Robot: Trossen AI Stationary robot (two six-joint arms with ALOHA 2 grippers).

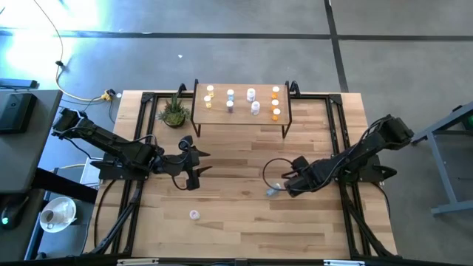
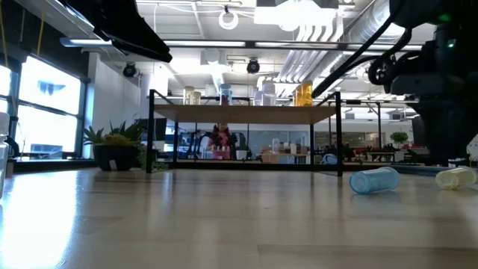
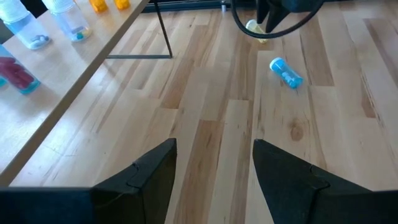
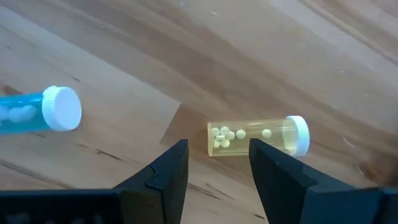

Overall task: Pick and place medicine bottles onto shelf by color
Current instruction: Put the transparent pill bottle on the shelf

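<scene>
My right hand (image 4: 217, 163) hangs released, fingers parted, just over the yellow bottle (image 4: 256, 137) lying on the bench (image 4: 249, 56). It looks light, rigid, slick, prone to rolling; I'd pinch across its body's middle.

Table (image 1: 244, 222): light wood planks. Blue bottle (image 4: 37, 112) and yellow bottle (image 4: 255, 137), both white-capped, pale pills inside. Shelf (image 1: 240, 120): light wood top, black legs.

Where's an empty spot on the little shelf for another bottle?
The shelf has bare wood along its near edge, in front of the standing bottles. Its back half is crowded. The table is mostly bare near the lone bottle.
</scene>
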